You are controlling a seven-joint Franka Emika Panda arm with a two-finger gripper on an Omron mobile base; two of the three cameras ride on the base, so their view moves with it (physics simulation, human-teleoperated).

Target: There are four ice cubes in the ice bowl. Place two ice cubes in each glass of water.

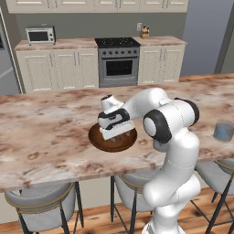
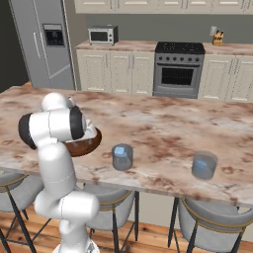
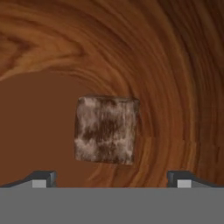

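Left base view: the white arm reaches down into the wide dark-brown wooden ice bowl (image 1: 112, 140) on the marble counter (image 1: 45, 137); one grey translucent tumbler (image 1: 224, 130) stands far right. Right base view: two such tumblers (image 2: 122, 157) (image 2: 204, 165) stand right of the bowl (image 2: 85, 143). No writing is legible. Hand view: the gripper (image 3: 112, 180) has its fingertips (image 3: 43, 179) spread wide, empty, just short of one translucent cube (image 3: 106, 130) on the bowl's floor.

kitchen, likely a home | stove (image 1: 118, 61) | microwave (image 1: 40, 35) | fridge (image 2: 47, 42) | marble island (image 2: 163, 128) with stools (image 1: 43, 205)
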